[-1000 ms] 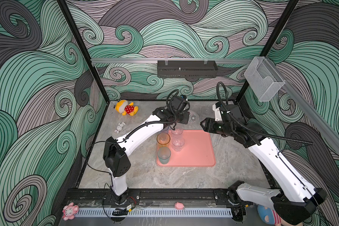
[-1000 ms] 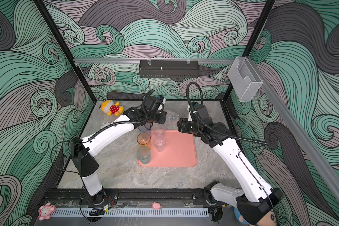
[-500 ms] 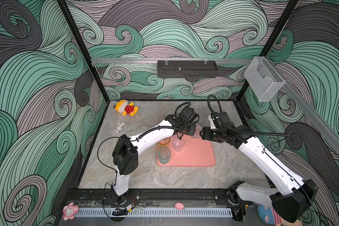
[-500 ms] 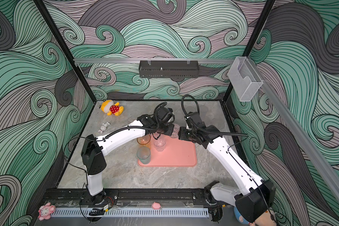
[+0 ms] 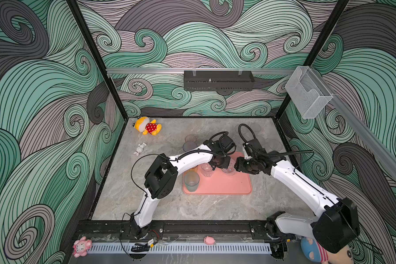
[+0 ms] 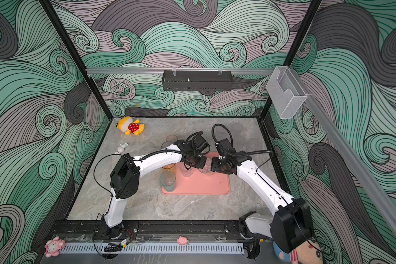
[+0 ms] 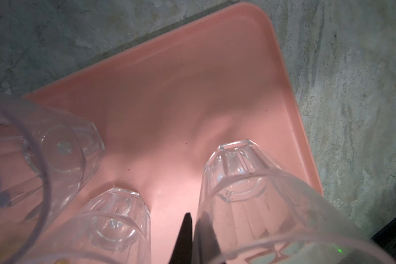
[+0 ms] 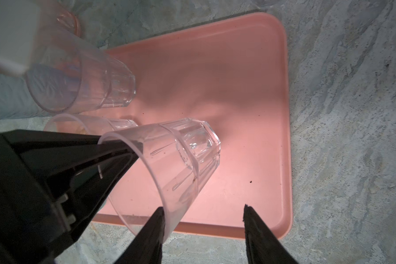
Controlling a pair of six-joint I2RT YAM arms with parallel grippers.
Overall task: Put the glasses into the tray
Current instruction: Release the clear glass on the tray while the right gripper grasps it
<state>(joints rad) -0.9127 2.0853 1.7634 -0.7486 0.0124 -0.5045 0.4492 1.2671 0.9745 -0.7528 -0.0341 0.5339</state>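
The salmon-pink tray (image 5: 226,187) (image 6: 204,186) lies mid-table. My left gripper (image 5: 220,163) (image 7: 192,228) is shut on the rim of a clear faceted glass (image 5: 229,168) (image 7: 249,205) (image 8: 176,160), one finger inside the wall and one outside; the glass tilts over the tray's far part. My right gripper (image 5: 235,168) (image 8: 202,212) stands open beside it, one fingertip (image 8: 157,219) at the glass's rim. On the tray stand two clear glasses (image 5: 206,170) (image 7: 119,219), a blue-grey glass (image 5: 191,181) and an orange glass (image 5: 193,169), the last half hidden under the left arm.
Two tinted glasses (image 5: 189,142) stand on the table behind the tray's left corner, and faint clear ones (image 5: 254,126) at the back right. A yellow plush toy (image 5: 148,128) and a small white figure (image 5: 140,148) lie at the back left.
Both arms have come forward from behind the tray to over its far part, the left one carrying the clear glass. The right gripper now sits close against that glass.
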